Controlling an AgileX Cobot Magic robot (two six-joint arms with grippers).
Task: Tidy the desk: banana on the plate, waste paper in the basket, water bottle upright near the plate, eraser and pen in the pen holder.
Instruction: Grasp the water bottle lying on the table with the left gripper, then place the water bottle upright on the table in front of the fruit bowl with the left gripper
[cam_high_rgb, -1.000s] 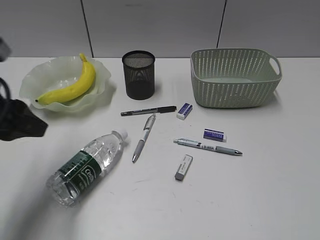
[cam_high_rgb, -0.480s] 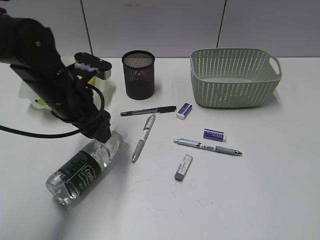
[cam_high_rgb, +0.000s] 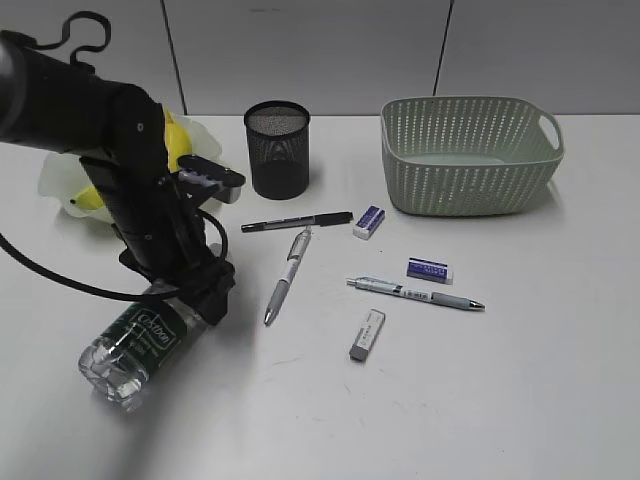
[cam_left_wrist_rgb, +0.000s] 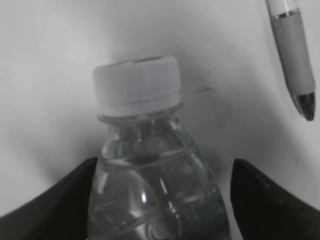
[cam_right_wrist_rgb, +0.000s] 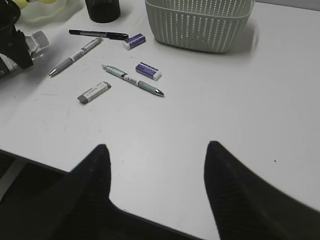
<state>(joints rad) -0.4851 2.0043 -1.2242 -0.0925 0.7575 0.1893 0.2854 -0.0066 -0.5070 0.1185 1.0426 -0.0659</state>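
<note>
On the white desk (cam_high_rgb: 520, 380) the left claw (cam_high_rgb: 195, 290) sits low over the neck end of the water bottle (cam_high_rgb: 130, 345), which lies on its side at the front left with its base toward the near edge. In the left wrist view the two dark fingers (cam_left_wrist_rgb: 47, 200) stand wide apart on either side of the clear shoulder of the bottle, below the white cap (cam_left_wrist_rgb: 136, 82); whether they press on the plastic cannot be told, so the hold is uncertain. The right claw (cam_right_wrist_rgb: 157, 165) hangs spread and empty above a bare front stretch of desk, well away from everything. Behind the left arm the wavy-rimmed plate (cam_high_rgb: 205, 135) is mostly hidden, with bits of the yellow banana (cam_high_rgb: 175, 140) showing in it. The black mesh pen holder (cam_high_rgb: 277, 148) stands upright near the back; its inside is too dark to read. The perforated basket (cam_high_rgb: 470, 152) sits at the back right, and the part of its floor that shows is bare. Loose on the desk between them lie a black pen (cam_high_rgb: 297, 222), a silver pen (cam_high_rgb: 287, 275), a grey pen (cam_high_rgb: 415, 293), a grey eraser (cam_high_rgb: 367, 334) and two blue-sleeved erasers (cam_high_rgb: 369, 221), the second eraser (cam_high_rgb: 429, 269) just above the grey pen.
</note>
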